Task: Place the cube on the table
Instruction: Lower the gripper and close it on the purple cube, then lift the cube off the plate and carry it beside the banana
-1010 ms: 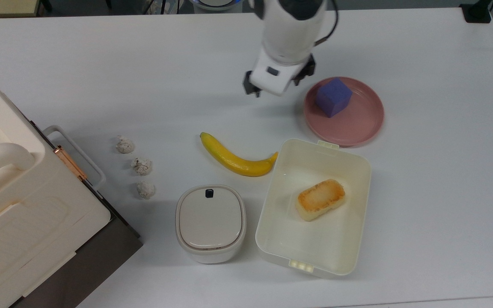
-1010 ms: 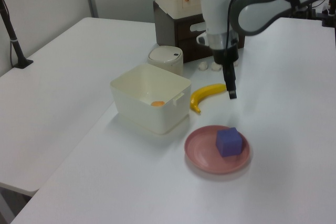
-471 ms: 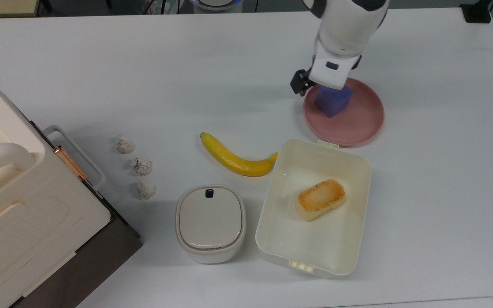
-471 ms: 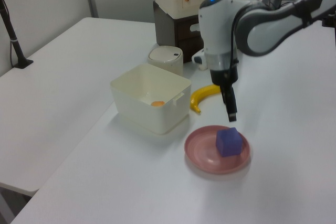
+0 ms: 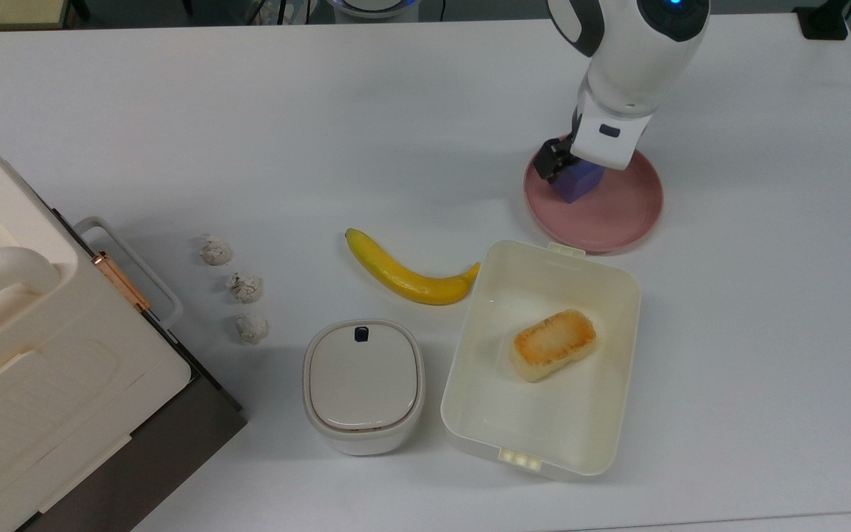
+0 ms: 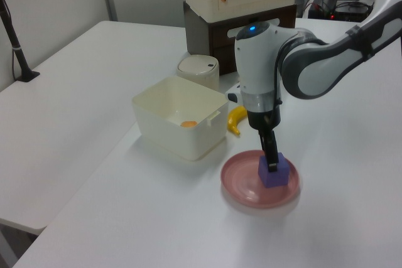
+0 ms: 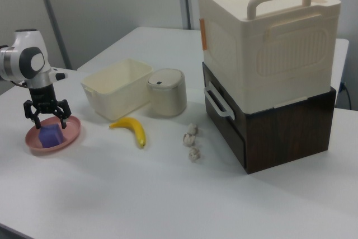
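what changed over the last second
The gripper swung from above the bare table near the banana across to the pink plate and came down, open, around the cube. Cube, plate and banana stayed put.

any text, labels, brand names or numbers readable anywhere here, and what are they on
No readable text, label, brand or number anywhere.
Small blue-purple cube: plain faces.
Round pink plate: plain.
Open cream rectangular box: plain.
Small cream lidded bin: a dark square mark on the lid, no lettering.
Large cream case with handles on a dark brown cabinet: no lettering.
White robot gripper: nothing legible.
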Controlling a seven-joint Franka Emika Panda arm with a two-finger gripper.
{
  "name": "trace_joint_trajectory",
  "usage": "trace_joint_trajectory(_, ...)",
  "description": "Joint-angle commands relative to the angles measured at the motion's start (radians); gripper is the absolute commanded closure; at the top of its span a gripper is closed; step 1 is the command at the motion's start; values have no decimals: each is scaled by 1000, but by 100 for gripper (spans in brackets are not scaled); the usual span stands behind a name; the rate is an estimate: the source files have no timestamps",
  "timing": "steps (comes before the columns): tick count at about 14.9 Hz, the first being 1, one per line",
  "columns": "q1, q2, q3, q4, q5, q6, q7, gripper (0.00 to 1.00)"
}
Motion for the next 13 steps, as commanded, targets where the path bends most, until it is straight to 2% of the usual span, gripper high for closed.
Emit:
trace_joint_trajectory(1, 46, 23, -18, 6, 17, 41, 30, 0)
trace_joint_trajectory(3, 51, 26, -18, 8, 14, 44, 31, 3)
trace_joint_trajectory(4, 53, 35, -18, 8, 11, 44, 31, 13)
trace_joint_trajectory(6, 59, 41, -18, 12, 8, 44, 30, 37)
trace_joint_trajectory(7, 56, 41, -18, 12, 6, 42, 27, 63)
trace_joint_trajectory(8, 50, 41, -18, 12, 6, 42, 22, 71)
trace_joint_trajectory(10, 40, 32, -27, 9, 6, 29, -2, 77)
trace_joint_trajectory(13, -31, -5, -28, 9, 6, -48, -62, 78)
